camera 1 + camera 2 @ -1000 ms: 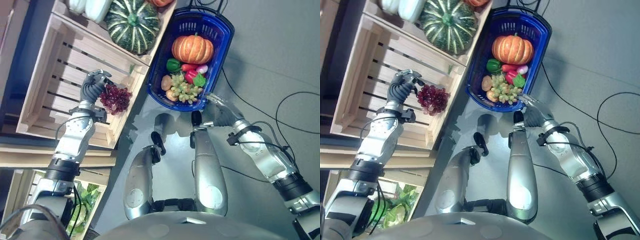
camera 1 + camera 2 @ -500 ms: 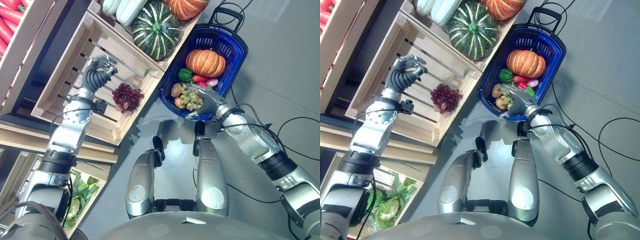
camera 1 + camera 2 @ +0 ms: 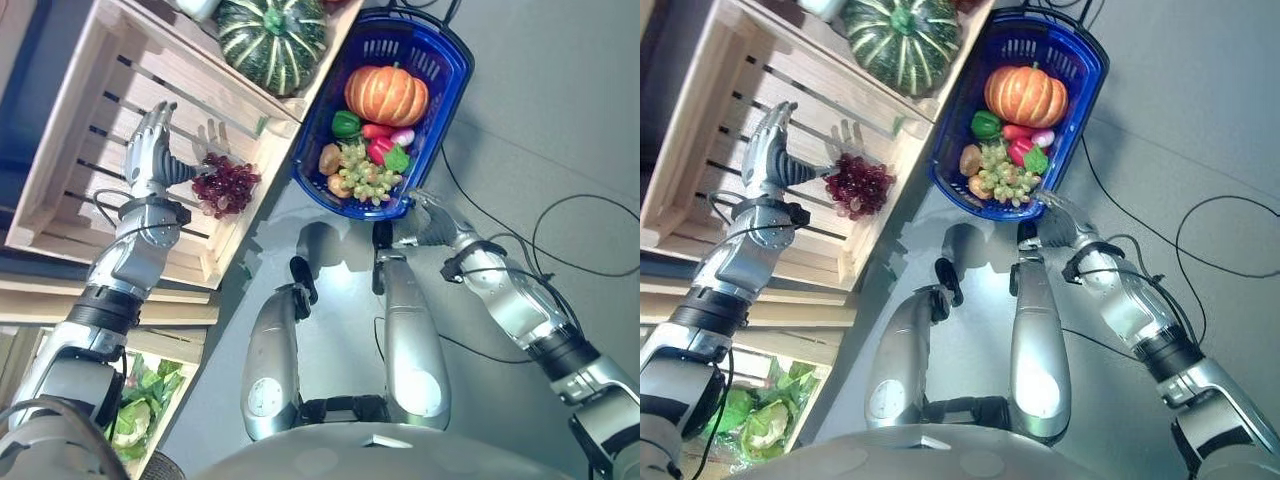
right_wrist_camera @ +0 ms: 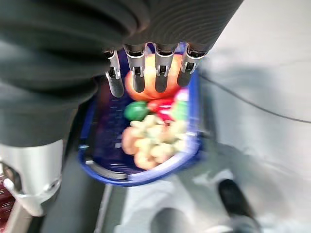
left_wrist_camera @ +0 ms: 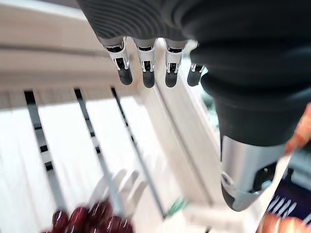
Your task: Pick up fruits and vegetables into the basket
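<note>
In the left eye view, a blue basket [image 3: 445,75] sits in the upper centre on grey floor [image 3: 560,120]. It holds an orange pumpkin [image 3: 386,95], a green pepper [image 3: 346,125], a red pepper [image 3: 380,150], a bunch of green grapes [image 3: 365,178] and a brownish fruit at its lower left. A slatted wooden crate [image 3: 90,150] fills the upper left; a bunch of dark red grapes [image 3: 225,187] lies at its lower right corner, close to the crate's side wall. Above, in the next crate, a striped green squash [image 3: 272,40] shows at the top edge. At lower left a box of leafy greens [image 3: 140,405] sits below the crate shelf.

The left hand [image 3: 152,150] is over the crate slats just left of the red grapes, fingers straight and apart, holding nothing. The right hand [image 3: 432,222] is just beneath the basket's lower rim, fingers extended and relaxed, empty. Bare floor lies open to the right of the basket.

The right eye view shows the same layout.

In the left wrist view, straight fingers [image 5: 148,68] point over pale slats, with the red grapes at the bottom edge.

In the right wrist view, straight fingers [image 4: 163,73] reach toward the filled basket.

Half a second ago the left hand was curled higher in the crate, away from the grapes; now it is spread beside them. The right hand then lay over the basket's contents and has drawn back to its rim.
</note>
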Robot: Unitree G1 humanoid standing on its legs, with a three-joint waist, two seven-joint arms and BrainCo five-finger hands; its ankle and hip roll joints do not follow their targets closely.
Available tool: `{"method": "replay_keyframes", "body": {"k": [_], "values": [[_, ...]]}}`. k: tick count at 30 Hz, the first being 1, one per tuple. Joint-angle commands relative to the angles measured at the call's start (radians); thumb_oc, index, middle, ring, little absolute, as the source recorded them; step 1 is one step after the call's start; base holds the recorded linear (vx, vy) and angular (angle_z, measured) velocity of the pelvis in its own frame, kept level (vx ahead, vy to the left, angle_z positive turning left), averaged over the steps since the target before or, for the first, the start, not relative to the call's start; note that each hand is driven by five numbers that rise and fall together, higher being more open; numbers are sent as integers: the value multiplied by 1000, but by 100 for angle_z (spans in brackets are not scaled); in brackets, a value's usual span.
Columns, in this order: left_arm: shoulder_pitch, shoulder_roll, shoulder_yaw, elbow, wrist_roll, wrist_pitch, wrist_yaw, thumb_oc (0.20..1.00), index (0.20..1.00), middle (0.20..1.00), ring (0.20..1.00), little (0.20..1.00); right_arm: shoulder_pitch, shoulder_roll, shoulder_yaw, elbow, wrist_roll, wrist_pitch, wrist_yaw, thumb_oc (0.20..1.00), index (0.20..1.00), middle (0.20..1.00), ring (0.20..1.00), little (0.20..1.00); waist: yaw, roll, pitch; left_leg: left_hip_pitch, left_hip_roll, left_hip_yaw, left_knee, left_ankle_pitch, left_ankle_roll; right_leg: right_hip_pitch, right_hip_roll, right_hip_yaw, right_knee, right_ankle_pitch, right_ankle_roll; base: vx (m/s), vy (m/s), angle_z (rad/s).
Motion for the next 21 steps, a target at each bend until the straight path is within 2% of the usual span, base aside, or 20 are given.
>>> {"method": "replay_keyframes", "body": {"k": [1, 4, 8, 9, 16, 21], "values": [[28, 39, -16, 49, 16, 1, 52, 1000, 1000, 1000, 1000, 1000, 37, 4, -38, -58, 61, -98, -54, 1000, 1000, 1000, 1000, 1000, -14, -27, -44, -60, -26, 28, -42, 18, 36, 18, -9, 4, 79, -172, 84, 15, 84, -20], [25, 7, -30, 114, -51, -11, 5, 1000, 1000, 1000, 1000, 1000, 70, -4, -72, -65, 110, -144, -63, 1000, 1000, 1000, 1000, 1000, -32, -20, -44, -94, -22, 43, -30, 16, 35, -26, -2, 13, 95, -174, 82, 17, 65, -17], [17, -15, -38, 174, -31, -36, -1, 1000, 1000, 1000, 1000, 1000, 97, -15, -104, -82, 132, -184, -64, 1000, 1000, 1000, 1000, 1000, -51, -15, -44, -132, -17, 58, -19, 16, 32, -71, 4, 20, 105, -173, 80, 14, 76, -12], [14, -20, -38, 205, -51, -49, -10, 1000, 1000, 1000, 1000, 1000, 117, -26, -124, -85, 139, -216, -66, 1000, 1000, 1000, 1000, 1000, -62, -12, -44, -154, -13, 69, -12, 16, 30, -98, 6, 25, 112, -173, 78, 18, 77, -6], [-15, -49, -37, 306, -72, -77, -45, 1000, 1000, 1000, 1000, 1000, 151, -34, -159, -79, 156, -251, -61, 1000, 1000, 1000, 1000, 1000, -82, -2, -44, -210, -6, 83, 8, 12, 32, -169, 8, 37, 134, -174, 75, 11, 50, -7], [-31, -59, -51, 350, -51, -62, -44, 1000, 1000, 1000, 1000, 1000, 151, -36, -161, -71, 159, -249, -68, 1000, 1000, 1000, 1000, 1000, -87, 4, -44, -236, -7, 84, 13, 13, 32, -201, 9, 42, 141, -171, 74, 0, 14, 0]]}}
